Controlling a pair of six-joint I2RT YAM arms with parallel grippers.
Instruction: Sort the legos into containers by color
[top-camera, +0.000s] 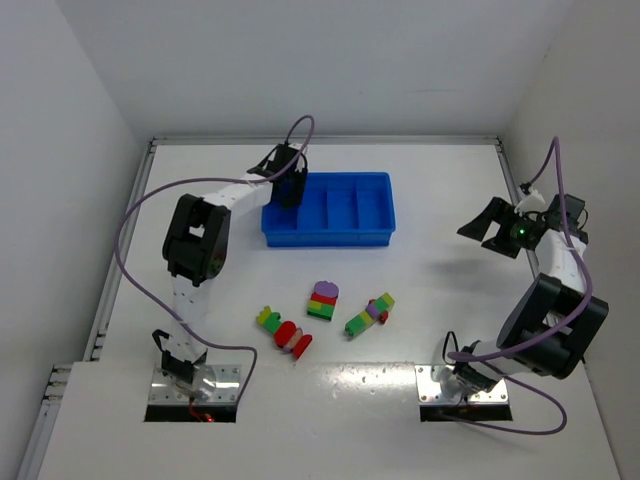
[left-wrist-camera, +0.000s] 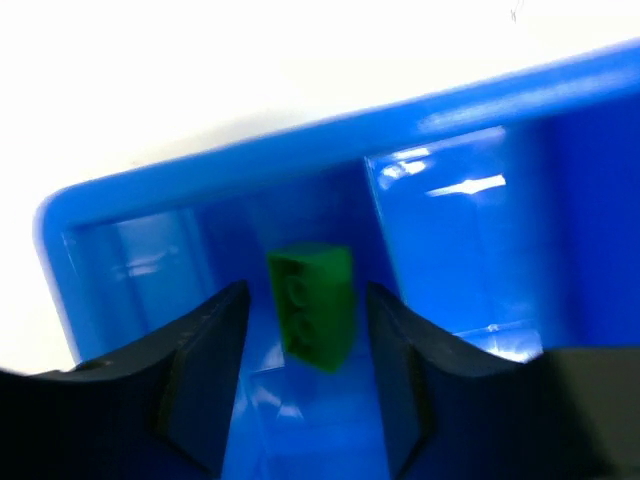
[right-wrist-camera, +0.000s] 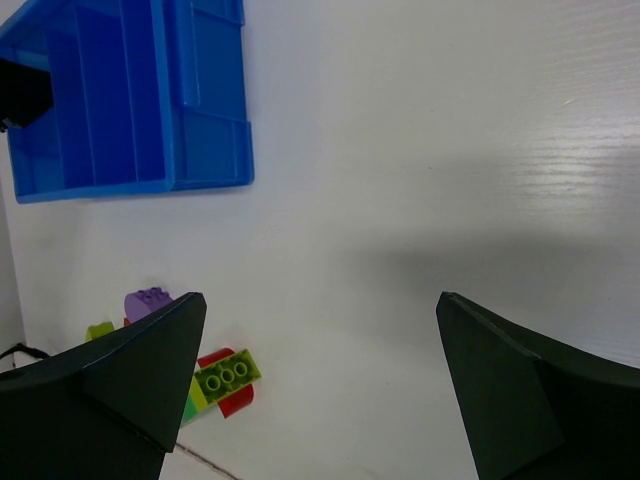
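My left gripper (top-camera: 290, 190) hangs over the leftmost of the containers in the blue tray (top-camera: 330, 238). In the left wrist view a green lego (left-wrist-camera: 312, 305) sits between the fingers of the left gripper (left-wrist-camera: 308, 292), with a gap on each side and the tray wall (left-wrist-camera: 300, 140) behind it. On the table in front of the tray lie the other legos: a purple-red-green stack (top-camera: 323, 300), a green-purple-yellow stack (top-camera: 368, 315), a yellow-green piece (top-camera: 268, 318) and red pieces (top-camera: 292, 338). My right gripper (top-camera: 490, 225) is held high at the right, wide open and empty (right-wrist-camera: 320, 300).
The right wrist view looks down on the tray (right-wrist-camera: 215, 150) at its upper left and on a yellow-green brick (right-wrist-camera: 228, 374) with red and purple pieces (right-wrist-camera: 148, 300) at its lower left. White walls enclose the table on three sides.
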